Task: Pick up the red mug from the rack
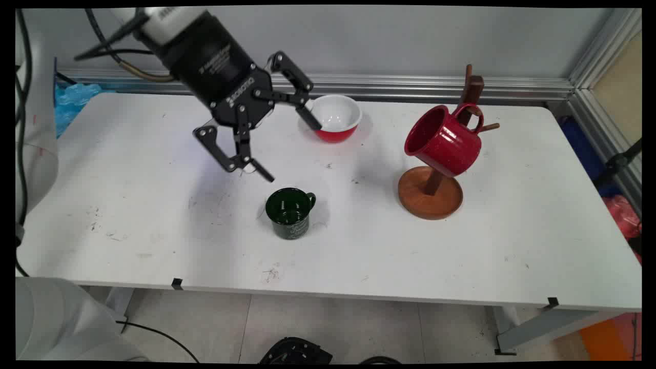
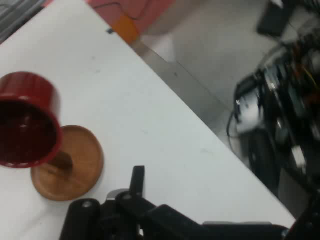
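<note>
White lettering reading ROBOTIQ runs along the black body of the hand (image 1: 292, 148) in the main view, near where the finger linkage begins. A second, smaller line of white print sits higher on the same black body, too small to read. The dark green mug (image 1: 290, 212) carries pale script on its side, also too small to make out. Nothing legible appears in the hand view.
</note>
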### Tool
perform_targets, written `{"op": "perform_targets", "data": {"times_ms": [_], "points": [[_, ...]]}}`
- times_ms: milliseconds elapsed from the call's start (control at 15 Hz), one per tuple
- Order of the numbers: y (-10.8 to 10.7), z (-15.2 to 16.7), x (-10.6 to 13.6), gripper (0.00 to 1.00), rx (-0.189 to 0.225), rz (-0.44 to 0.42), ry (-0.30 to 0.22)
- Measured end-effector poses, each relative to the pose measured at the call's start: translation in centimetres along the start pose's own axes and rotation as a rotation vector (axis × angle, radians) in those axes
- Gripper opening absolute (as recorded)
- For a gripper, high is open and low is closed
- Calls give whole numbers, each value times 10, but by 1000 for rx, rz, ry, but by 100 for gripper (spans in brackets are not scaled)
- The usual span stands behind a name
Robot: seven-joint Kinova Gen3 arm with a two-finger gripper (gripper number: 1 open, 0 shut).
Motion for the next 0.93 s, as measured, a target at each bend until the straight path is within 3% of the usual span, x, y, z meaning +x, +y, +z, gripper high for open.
{"op": "perform_targets", "data": {"times_ms": [933], "points": [[-22,9,5,100,216,-632,158]]}}
